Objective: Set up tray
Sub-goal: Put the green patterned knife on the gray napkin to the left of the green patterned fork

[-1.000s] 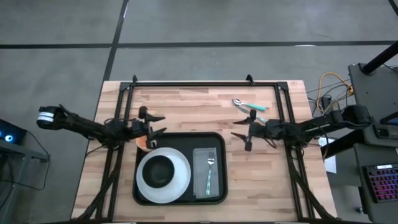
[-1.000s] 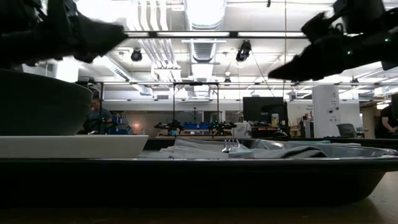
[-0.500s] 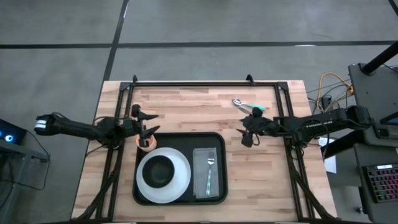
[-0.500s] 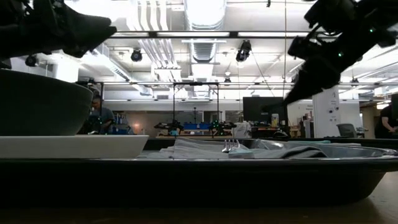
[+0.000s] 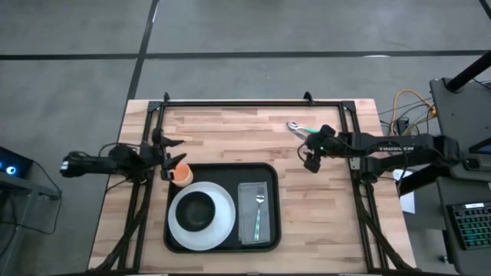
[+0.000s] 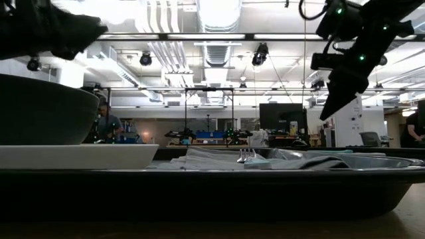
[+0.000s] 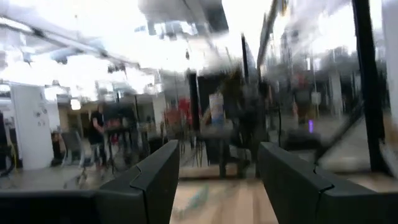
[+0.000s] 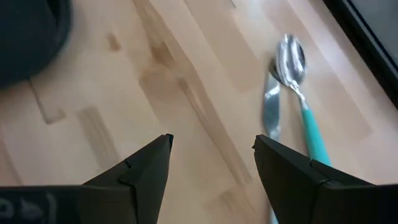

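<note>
The black tray (image 5: 270, 175) lies mid-table and holds a white plate (image 5: 224, 221) with a dark bowl (image 5: 199, 210) on it, and a grey cloth (image 5: 247, 201) with a fork (image 5: 258, 212) on top. A small orange cup (image 5: 182, 175) stands at the tray's far left corner. My left gripper (image 5: 175, 151) is open just left of and beyond the cup, touching nothing. My right gripper (image 5: 308, 158) is open and tipped down over bare wood. A spoon (image 8: 292, 59) and a knife (image 8: 270, 112) with teal handles lie just beyond it.
A black frame (image 5: 253, 103) runs along the table's far edge and down both sides. Bare wood lies between the tray and the far rail and to the tray's right. Cables and equipment stand off the table's right edge. People show far back in the room.
My left gripper has drawn back toward the table's left edge, off the orange cup, which stays at the tray's far left corner. My right gripper has pulled toward the far right, closer to the spoon and knife, and tipped its fingers downward.
</note>
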Robot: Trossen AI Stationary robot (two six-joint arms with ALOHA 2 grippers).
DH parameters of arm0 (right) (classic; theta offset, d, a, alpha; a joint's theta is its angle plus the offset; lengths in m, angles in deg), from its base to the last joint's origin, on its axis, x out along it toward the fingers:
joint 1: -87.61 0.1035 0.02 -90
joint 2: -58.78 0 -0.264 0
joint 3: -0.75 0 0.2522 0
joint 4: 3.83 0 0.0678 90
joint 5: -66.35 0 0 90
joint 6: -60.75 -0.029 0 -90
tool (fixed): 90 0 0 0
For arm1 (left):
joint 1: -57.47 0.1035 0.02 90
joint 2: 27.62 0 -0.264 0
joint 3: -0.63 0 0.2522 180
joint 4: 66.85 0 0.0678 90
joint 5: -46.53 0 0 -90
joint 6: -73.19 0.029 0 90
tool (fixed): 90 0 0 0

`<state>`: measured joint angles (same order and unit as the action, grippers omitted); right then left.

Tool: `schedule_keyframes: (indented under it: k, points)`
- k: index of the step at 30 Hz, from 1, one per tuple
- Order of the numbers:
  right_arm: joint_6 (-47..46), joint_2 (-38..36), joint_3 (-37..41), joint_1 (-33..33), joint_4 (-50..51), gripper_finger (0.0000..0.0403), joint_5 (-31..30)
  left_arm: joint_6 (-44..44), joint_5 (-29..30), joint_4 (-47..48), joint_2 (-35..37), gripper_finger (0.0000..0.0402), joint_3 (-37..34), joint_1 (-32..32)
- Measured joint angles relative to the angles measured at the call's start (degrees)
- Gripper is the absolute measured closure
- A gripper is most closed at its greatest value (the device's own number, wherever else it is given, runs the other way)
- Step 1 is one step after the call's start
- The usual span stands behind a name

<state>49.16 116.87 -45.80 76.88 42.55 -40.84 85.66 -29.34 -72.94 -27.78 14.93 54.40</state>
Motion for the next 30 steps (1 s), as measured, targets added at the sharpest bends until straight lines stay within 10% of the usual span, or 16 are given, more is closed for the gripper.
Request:
schedule_keyframes:
  k: [10, 30]
  points:
    - [1.45, 0.51, -0.66, -13.91, 3.35, 0.0182, 11.45, 0.10, 4.34, 1.58, -1.03, 0.0203, 0.04, 0.07]
    - [8.89, 16.74, -10.02, -29.50, 12.11, 0.0182, 15.17, 0.06, 4.32, 1.49, -5.69, 0.0203, 0.06, 0.06]
